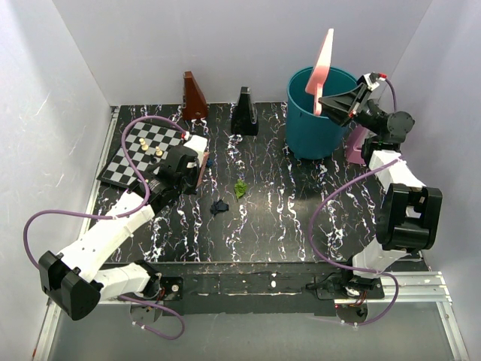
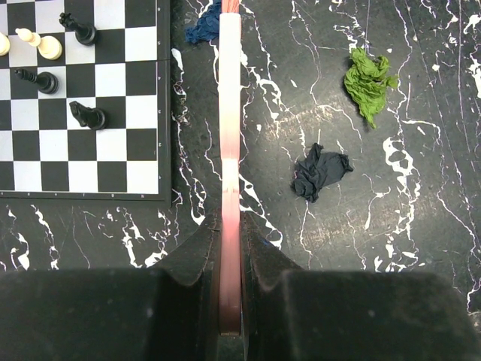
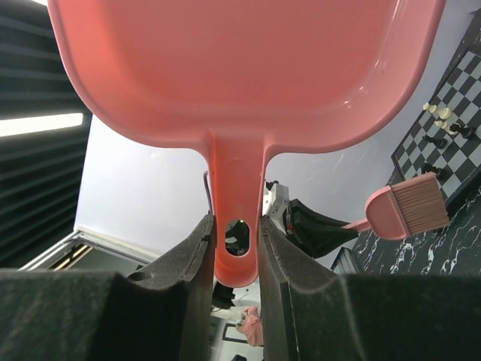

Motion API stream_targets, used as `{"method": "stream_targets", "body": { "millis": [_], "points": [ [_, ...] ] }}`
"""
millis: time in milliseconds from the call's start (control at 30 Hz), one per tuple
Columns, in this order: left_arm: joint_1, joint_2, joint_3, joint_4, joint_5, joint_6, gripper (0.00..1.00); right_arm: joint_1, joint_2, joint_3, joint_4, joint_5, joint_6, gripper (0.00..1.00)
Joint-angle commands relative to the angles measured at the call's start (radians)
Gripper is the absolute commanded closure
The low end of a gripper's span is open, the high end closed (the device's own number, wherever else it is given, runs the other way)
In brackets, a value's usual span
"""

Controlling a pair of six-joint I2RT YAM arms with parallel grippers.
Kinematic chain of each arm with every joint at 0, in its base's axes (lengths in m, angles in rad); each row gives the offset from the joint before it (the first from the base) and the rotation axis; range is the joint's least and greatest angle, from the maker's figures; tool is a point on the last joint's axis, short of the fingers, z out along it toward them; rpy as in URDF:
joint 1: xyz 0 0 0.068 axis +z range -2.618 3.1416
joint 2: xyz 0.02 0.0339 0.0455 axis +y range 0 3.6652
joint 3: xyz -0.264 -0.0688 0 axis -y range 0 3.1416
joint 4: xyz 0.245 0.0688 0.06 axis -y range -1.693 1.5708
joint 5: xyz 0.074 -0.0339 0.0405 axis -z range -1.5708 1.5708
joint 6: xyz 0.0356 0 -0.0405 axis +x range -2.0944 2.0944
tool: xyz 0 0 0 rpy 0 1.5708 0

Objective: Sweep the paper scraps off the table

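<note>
**A:** Because the table has loose paper lying well short of the teal bin and near the chessboard, a wide swing could go wrong either way.

**B:** The dustpan is up over that bin, with the right gripper part closed around its handle. Nothing waits low to catch a sweep.

**A:** The left gripper is clamped tight on the brush, which runs along the board's edge.

**B:** The paper scraps, one green and one dark, lie right of the brush, and a blue wad sits by its far end. Light wads may scatter, or chess pieces topple.
</note>
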Motion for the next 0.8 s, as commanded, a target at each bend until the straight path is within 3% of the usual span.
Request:
{"method": "stream_targets", "body": {
  "millis": [0,133,333,533,767],
  "points": [
    [0.001,-0.011,-0.009,0.024,0.007,0.005,1.0,-0.004,0.018,-0.036,0.251,0.058,0.129,0.99],
    [0.001,-0.017,-0.013,0.025,0.006,0.006,1.0,-0.004,0.047,-0.151,0.381,0.113,0.178,0.99],
    [0.001,-0.01,-0.013,0.025,0.01,0.008,1.0,-0.006,0.029,-0.259,0.382,0.104,0.108,0.99],
    [0.002,-0.009,-0.013,0.025,0.012,0.009,1.0,-0.006,0.021,-0.138,0.359,0.086,0.137,0.99],
    [0.001,-0.013,-0.016,0.025,0.009,0.009,1.0,-0.007,-0.04,-0.007,0.134,-0.02,-0.01,0.99]
  ]
}}
